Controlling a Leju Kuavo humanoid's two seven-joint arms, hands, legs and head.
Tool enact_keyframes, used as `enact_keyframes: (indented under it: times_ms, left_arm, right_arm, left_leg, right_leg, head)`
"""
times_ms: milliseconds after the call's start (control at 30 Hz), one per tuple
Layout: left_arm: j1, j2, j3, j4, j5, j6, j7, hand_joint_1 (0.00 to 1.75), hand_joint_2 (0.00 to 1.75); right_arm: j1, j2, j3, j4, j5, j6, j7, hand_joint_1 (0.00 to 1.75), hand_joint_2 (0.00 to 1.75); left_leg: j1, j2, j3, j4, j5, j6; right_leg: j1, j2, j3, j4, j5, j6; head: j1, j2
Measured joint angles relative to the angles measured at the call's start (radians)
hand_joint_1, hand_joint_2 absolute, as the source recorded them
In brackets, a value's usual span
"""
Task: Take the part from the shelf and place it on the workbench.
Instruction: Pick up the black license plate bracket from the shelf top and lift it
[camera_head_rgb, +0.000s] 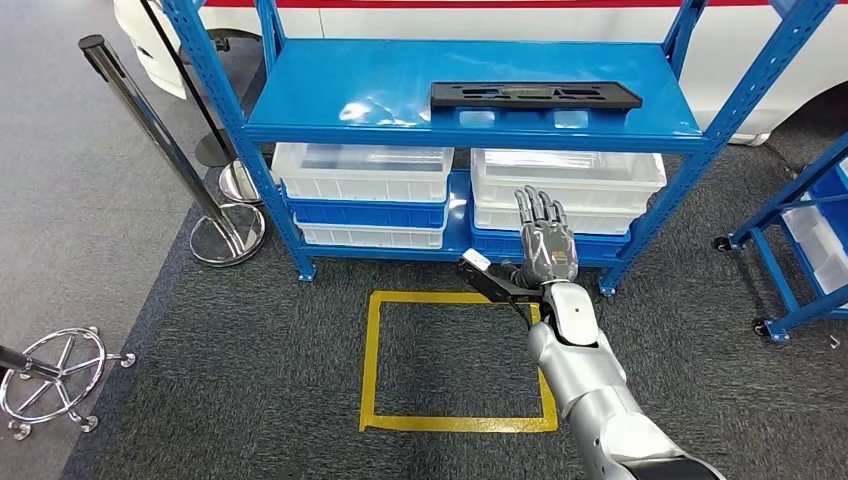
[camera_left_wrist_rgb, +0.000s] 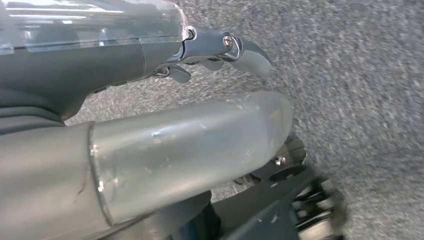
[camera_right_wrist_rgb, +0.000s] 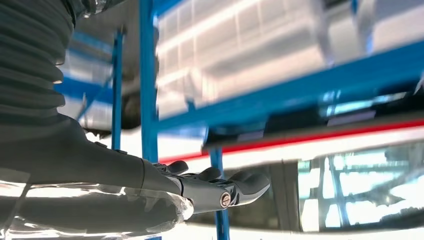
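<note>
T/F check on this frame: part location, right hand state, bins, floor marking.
1. The black part lies on the top shelf. True.
2. The right hand grips the part. False: it is raised in front of the shelf with fingers spread, holding nothing.
3. White bins sit on the shelves under the top one. True.
4. The yellow tape square on the floor is behind the shelf. False: it lies in front of it, nearer the robot.
</note>
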Motion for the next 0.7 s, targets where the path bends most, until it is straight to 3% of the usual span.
enact_keyframes:
  times_ms: [33, 67, 100, 167, 200, 267, 333, 400, 500, 533, 567, 600, 667, 700]
  left_arm:
    - [-0.001, -0.001, 0.000, 0.000, -0.006, -0.002, 0.002, 0.00, 0.00]
    - [-0.002, -0.001, 0.000, 0.001, -0.012, -0.004, 0.004, 0.00, 0.00]
    - [-0.003, -0.002, 0.000, 0.001, -0.018, -0.005, 0.006, 0.00, 0.00]
    - [-0.007, -0.003, 0.001, 0.002, -0.030, -0.008, 0.009, 0.00, 0.00]
    - [-0.011, -0.003, 0.002, 0.003, -0.036, -0.010, 0.010, 0.00, 0.00]
    - [-0.020, -0.004, 0.005, 0.005, -0.047, -0.013, 0.012, 0.00, 0.00]
    - [-0.027, -0.007, 0.007, 0.007, -0.057, -0.018, 0.014, 0.00, 0.00]
    - [-0.028, -0.009, 0.008, 0.008, -0.064, -0.021, 0.014, 0.00, 0.00]
    - [-0.033, -0.014, 0.008, 0.009, -0.068, -0.024, 0.015, 0.00, 0.00]
    - [-0.034, -0.016, 0.009, 0.009, -0.069, -0.025, 0.016, 0.00, 0.00]
    - [-0.033, -0.017, 0.010, 0.010, -0.071, -0.026, 0.018, 0.00, 0.00]
    - [-0.030, -0.018, 0.010, 0.010, -0.072, -0.026, 0.019, 0.00, 0.00]
    - [-0.026, -0.022, 0.010, 0.010, -0.073, -0.027, 0.019, 0.00, 0.00]
    - [-0.027, -0.023, 0.011, 0.011, -0.073, -0.027, 0.020, 0.00, 0.00]
  right_arm:
    - [-0.001, -0.009, 0.018, -0.008, 0.015, -0.007, 0.028, 0.00, 1.75]
    - [-0.003, -0.019, 0.034, -0.017, 0.029, -0.014, 0.058, 0.00, 1.75]
    - [-0.006, -0.028, 0.048, -0.026, 0.042, -0.020, 0.085, 0.00, 1.75]
    - [-0.017, -0.044, 0.077, -0.043, 0.070, -0.037, 0.141, 0.00, 1.75]
    - [-0.025, -0.052, 0.092, -0.049, 0.083, -0.046, 0.167, 0.00, 1.75]
    - [-0.041, -0.071, 0.126, -0.057, 0.107, -0.063, 0.219, 0.00, 1.75]
    - [-0.051, -0.089, 0.156, -0.058, 0.119, -0.071, 0.268, 0.00, 1.75]
    - [-0.059, -0.102, 0.169, -0.057, 0.122, -0.075, 0.299, 0.00, 1.75]
    - [-0.074, -0.123, 0.173, -0.045, 0.124, -0.080, 0.323, 0.00, 1.75]
    - [-0.076, -0.134, 0.174, -0.039, 0.124, -0.081, 0.332, 0.00, 1.75]
    - [-0.077, -0.144, 0.173, -0.033, 0.124, -0.082, 0.337, 0.00, 1.75]
    - [-0.077, -0.153, 0.170, -0.030, 0.124, -0.082, 0.339, 0.00, 1.75]
    - [-0.078, -0.166, 0.157, -0.028, 0.123, -0.082, 0.334, 0.00, 1.75]
    - [-0.078, -0.170, 0.148, -0.028, 0.122, -0.083, 0.330, 0.00, 1.75]
  left_leg:
    - [0.000, 0.000, -0.033, 0.048, -0.004, -0.001]
    - [0.000, 0.000, -0.047, 0.054, 0.016, -0.001]
    - [0.000, 0.000, -0.042, 0.023, 0.054, 0.002]
    - [-0.002, 0.000, 0.004, -0.108, 0.147, 0.013]
    - [-0.005, 0.000, 0.026, -0.161, 0.172, 0.020]
    - [-0.011, -0.001, 0.050, -0.217, 0.171, 0.032]
    - [-0.009, -0.003, 0.063, -0.240, 0.159, 0.042]
    - [-0.004, -0.004, 0.082, -0.253, 0.155, 0.052]
    - [-0.003, -0.004, 0.102, -0.258, 0.143, 0.063]
    - [-0.004, -0.005, 0.108, -0.258, 0.137, 0.064]
    - [-0.004, -0.007, 0.116, -0.257, 0.130, 0.064]
    - [-0.003, -0.009, 0.125, -0.257, 0.123, 0.064]
    - [-0.003, -0.011, 0.149, -0.257, 0.105, 0.058]
    - [-0.003, -0.011, 0.157, -0.257, 0.097, 0.054]
  right_leg:
    - [0.000, 0.000, 0.007, 0.000, -0.006, 0.000]
    - [0.001, 0.000, 0.017, 0.001, -0.014, 0.000]
    - [0.001, 0.001, 0.028, 0.002, -0.021, 0.001]
    - [0.001, 0.003, 0.050, 0.001, -0.039, 0.006]
    - [0.002, 0.004, 0.056, 0.001, -0.045, 0.010]
    - [0.004, 0.004, 0.058, 0.001, -0.050, 0.022]
    - [0.005, 0.003, 0.058, 0.004, -0.048, 0.033]
    - [0.004, 0.002, 0.044, 0.040, -0.062, 0.043]
    - [-0.001, 0.002, -0.057, 0.200, -0.123, 0.057]
    - [-0.003, 0.002, -0.094, 0.244, -0.130, 0.060]
    - [-0.003, 0.002, -0.117, 0.258, -0.118, 0.060]
    - [-0.004, 0.001, -0.124, 0.241, -0.088, 0.060]
    - [-0.003, 0.001, -0.093, 0.122, 0.008, 0.056]
    - [-0.001, 0.001, -0.079, 0.068, 0.041, 0.053]
  head:
    - [0.000, 0.000]
    - [0.000, 0.000]
    - [0.000, 0.000]
    - [0.000, 0.000]
    - [0.000, 0.000]
    - [0.000, 0.000]
    - [0.000, 0.000]
    - [0.000, 0.000]
    - [0.000, 0.000]
    - [0.000, 0.000]
    - [0.000, 0.000]
    - [0.001, 0.000]
    - [0.001, 0.000]
    - [0.001, 0.000]
